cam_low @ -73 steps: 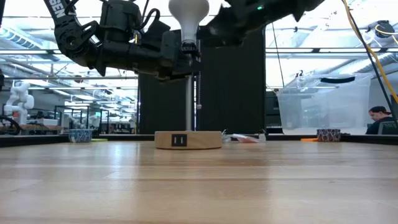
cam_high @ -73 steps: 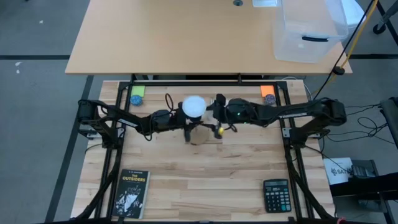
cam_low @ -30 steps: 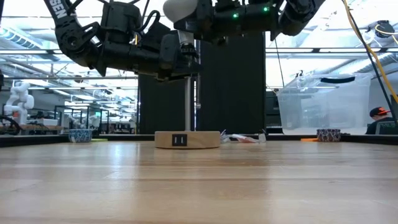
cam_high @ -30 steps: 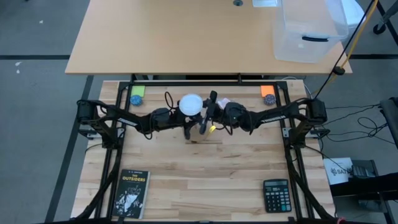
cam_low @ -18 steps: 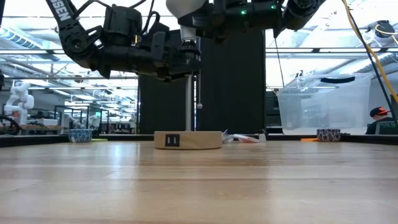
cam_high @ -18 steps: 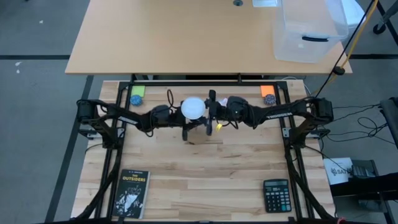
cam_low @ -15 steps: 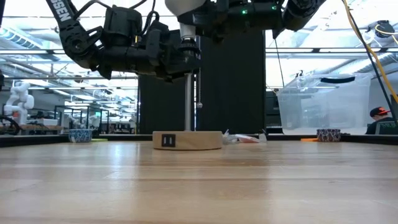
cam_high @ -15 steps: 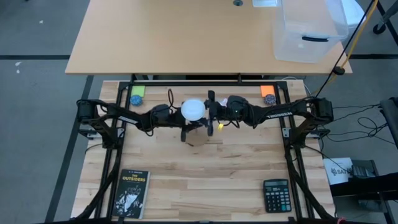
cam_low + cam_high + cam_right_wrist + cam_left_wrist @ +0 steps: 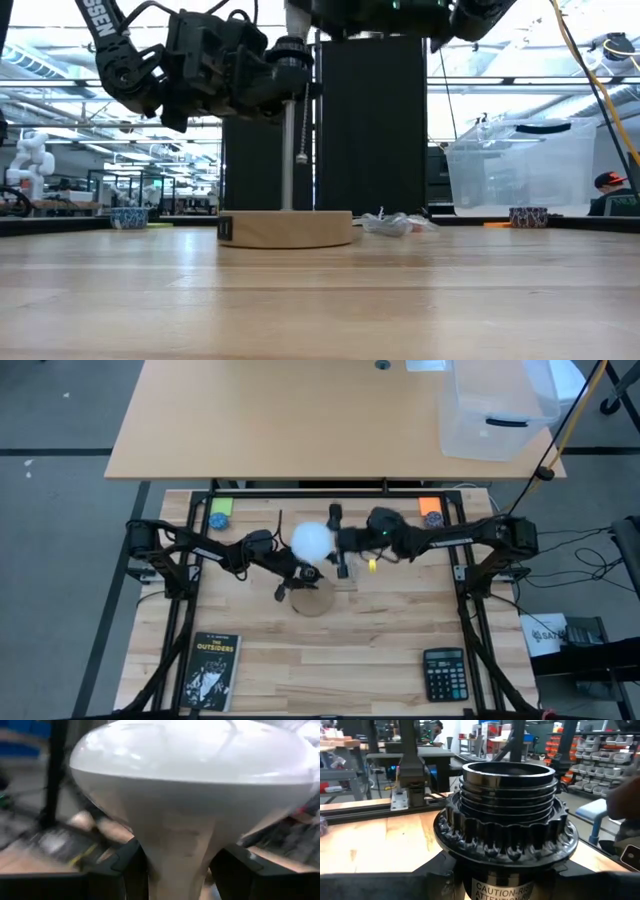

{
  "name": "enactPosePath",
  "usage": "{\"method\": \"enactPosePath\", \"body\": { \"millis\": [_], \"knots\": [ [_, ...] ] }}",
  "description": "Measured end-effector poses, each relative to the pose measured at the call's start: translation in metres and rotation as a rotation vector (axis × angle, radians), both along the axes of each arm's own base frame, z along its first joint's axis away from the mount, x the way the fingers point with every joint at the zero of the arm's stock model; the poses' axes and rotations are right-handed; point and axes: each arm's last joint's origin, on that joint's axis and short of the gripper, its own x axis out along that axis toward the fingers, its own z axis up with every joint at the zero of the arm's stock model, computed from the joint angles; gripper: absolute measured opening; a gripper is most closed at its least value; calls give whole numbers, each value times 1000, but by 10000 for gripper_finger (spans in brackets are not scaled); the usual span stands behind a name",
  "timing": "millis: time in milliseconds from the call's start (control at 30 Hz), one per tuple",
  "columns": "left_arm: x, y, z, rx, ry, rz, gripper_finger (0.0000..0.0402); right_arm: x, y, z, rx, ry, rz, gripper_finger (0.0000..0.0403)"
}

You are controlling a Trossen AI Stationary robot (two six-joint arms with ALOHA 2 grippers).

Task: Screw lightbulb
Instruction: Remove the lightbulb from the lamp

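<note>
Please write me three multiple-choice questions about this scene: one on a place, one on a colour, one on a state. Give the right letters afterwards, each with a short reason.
1. In the high view, where does the calculator lie on the wooden table?
A. lower right corner
B. lower left corner
C. the middle

2. What colour is the globe of the lightbulb?
A. red
B. white
C. green

3. What is the state of the black socket?
A. the bulb is screwed into it
B. a cloth covers it
C. it is empty

Answers:
1. A: the calculator lies at the lower right corner of the table.
2. B: the lightbulb shows a white globe.
3. C: the left wrist view looks into the open, threaded socket, while the right tool holds the bulb by its neck.
</note>
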Motion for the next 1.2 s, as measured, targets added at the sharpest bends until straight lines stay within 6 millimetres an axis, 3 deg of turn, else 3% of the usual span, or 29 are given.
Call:
{"method": "enactPosePath", "body": {
  "millis": [67,200,367,733,867,1200],
  "knots": [
    [0,-2,0,9,-4,1,143,2,2,-10,3,57,23,182],
    [1,-1,0,4,6,50,143,0,1,-2,0,16,9,182],
    [2,2,-1,6,21,140,143,-3,-2,-6,-18,86,-66,182],
    [5,7,-1,48,24,482,143,-37,-14,13,-137,268,-594,182],
    [5,8,-1,52,20,566,143,-48,-17,10,-154,380,-736,182],
    [5,8,0,46,15,573,151,-52,-18,3,-101,456,-752,182]
  ]
}}
